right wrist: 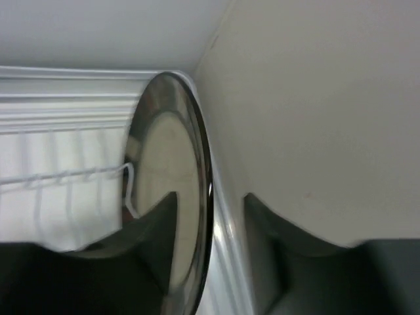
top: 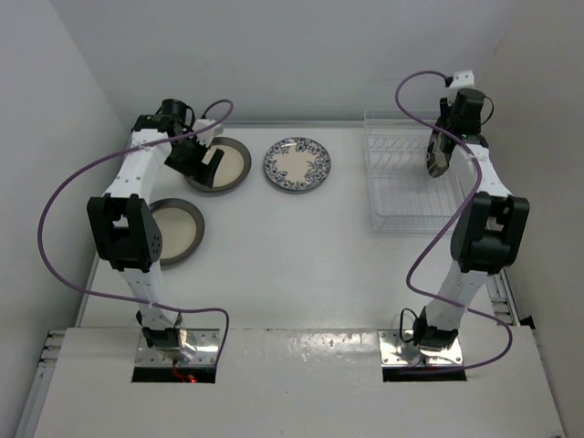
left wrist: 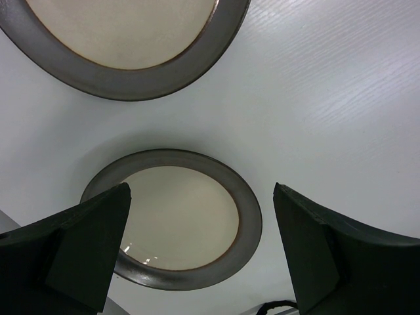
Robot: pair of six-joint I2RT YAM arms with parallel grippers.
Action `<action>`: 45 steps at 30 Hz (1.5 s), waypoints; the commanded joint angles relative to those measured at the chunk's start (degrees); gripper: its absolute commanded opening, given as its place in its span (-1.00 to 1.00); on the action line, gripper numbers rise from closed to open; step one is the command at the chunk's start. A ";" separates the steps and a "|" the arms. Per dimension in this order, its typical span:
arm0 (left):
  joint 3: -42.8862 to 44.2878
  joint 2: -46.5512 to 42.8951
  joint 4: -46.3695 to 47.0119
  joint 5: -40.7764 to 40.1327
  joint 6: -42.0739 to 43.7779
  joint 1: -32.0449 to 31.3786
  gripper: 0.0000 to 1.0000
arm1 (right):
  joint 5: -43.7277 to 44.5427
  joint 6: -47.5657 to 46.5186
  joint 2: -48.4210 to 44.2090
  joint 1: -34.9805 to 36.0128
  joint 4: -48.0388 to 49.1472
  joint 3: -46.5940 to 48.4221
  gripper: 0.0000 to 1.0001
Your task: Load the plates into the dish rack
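Two cream plates with dark grey rims lie at the left: one at the back (top: 228, 166) and one nearer (top: 180, 230). Both show in the left wrist view, the back one (left wrist: 125, 39) at the top and the nearer one (left wrist: 177, 223) lower down. My left gripper (top: 206, 162) (left wrist: 200, 243) is open and empty above them. The blue floral plate (top: 297, 164) lies flat at mid-table. The white wire dish rack (top: 401, 217) stands at the right. My right gripper (top: 442, 161) (right wrist: 211, 195) is over its right side. Its jaws are apart around a cream, dark-rimmed plate (right wrist: 164, 164) standing on edge.
White walls close in on the left, back and right, and the right wall (right wrist: 315, 118) is very near the right gripper. Purple cables (top: 55, 228) loop off both arms. The rack's wire bars (right wrist: 59, 176) show left of the standing plate.
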 commanded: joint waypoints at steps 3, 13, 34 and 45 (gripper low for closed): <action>1.57 0.74 -0.11 1.69 -0.29 -0.23 0.89 | 8.91 -3.92 -2.69 2.04 8.32 1.97 0.28; 3.24 2.93 1.55 2.31 -5.10 2.31 0.89 | 7.18 -5.67 -3.74 3.53 7.80 2.58 0.82; -3.52 11.02 1.90 2.74 -7.85 32.01 1.00 | -21.61 21.98 -8.06 24.90 -19.09 8.73 1.00; -17.05 9.61 4.98 12.41 0.48 38.96 0.74 | -23.59 20.96 -8.14 31.75 -18.83 4.16 1.00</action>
